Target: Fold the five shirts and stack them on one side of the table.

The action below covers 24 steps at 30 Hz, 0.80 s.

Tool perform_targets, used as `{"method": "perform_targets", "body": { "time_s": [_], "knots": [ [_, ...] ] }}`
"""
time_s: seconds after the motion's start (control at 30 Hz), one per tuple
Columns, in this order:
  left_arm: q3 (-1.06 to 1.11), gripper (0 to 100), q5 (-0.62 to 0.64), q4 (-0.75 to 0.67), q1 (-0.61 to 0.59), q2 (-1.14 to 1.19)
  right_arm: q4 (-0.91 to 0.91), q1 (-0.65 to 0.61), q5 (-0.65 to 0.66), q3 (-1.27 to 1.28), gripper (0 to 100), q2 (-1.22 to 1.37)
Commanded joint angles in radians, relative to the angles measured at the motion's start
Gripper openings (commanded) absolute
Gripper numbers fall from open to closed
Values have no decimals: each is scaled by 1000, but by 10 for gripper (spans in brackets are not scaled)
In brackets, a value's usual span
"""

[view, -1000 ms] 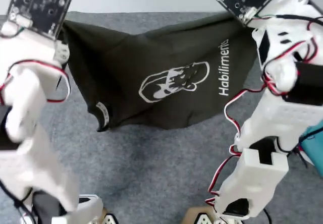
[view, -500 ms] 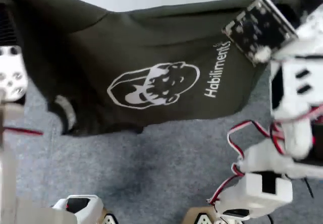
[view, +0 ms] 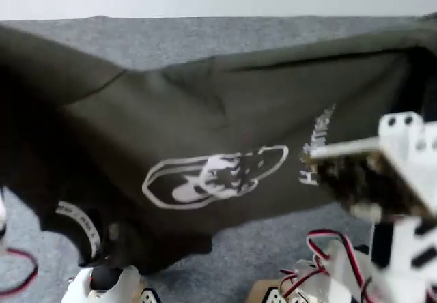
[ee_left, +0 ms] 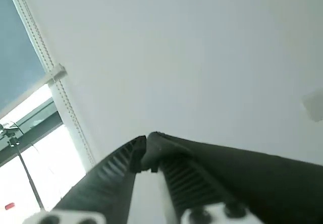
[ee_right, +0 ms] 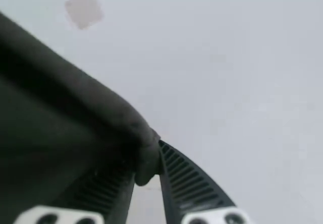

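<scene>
Holding dark olive shirt (view: 205,112) spread wide above grey table (view: 205,37) w/ both claws; pinching a fabric edge betw. tips of left claw (ee_left: 145,144), jaws closed tight on it, cloth trailing off from tips along one finger; same w/ right claw (ee_right: 147,159), jaws closed on a bunched hem right at tips, rest of shirt hanging off to one side; showing white print (view: 215,175) mid-cloth, betw. the two claws; neck label (view: 83,229) drooping low toward one end.
</scene>
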Motion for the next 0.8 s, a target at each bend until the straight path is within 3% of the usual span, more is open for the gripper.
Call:
{"method": "perform_targets", "body": {
  "time_s": [0.0,0.33,0.77],
  "knots": [
    [-13,6,-31,-23,5,-28,38,53,-15,-12,11,-48],
    [-5,6,-57,15,9,-52,41,101,-12,-2,11,-71],
    [213,6,-57,58,12,-52,39,99,-14,430,11,-131]
  ]
}}
